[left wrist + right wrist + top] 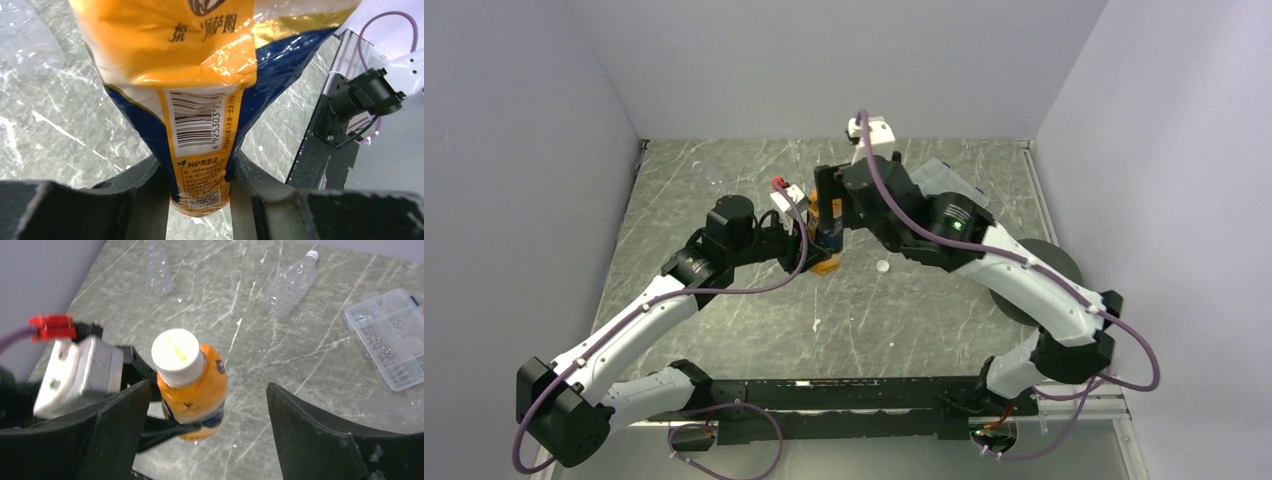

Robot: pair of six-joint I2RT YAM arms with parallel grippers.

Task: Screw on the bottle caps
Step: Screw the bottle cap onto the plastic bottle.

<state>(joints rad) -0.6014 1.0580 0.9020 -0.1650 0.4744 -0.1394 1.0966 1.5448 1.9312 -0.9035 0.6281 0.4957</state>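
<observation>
The orange bottle (197,392) stands upright with a white cap (178,356) on its neck. My left gripper (200,200) is shut on the bottle's lower body, its fingers (145,195) pressed against the yellow and blue label (197,120). My right gripper (208,387) hangs over the bottle, open, with its jaws wide on either side and touching neither cap nor bottle. In the top view both grippers meet mid-table at the orange bottle (828,262). A loose white cap (882,266) lies on the table just right of it.
Two clear bottles lie on the table beyond: one bare (159,270), one with a white cap (292,282). A flat clear box (390,335) sits to the right. A large black disc (1036,275) lies under my right arm. A small white speck (816,323) lies nearer the arm bases.
</observation>
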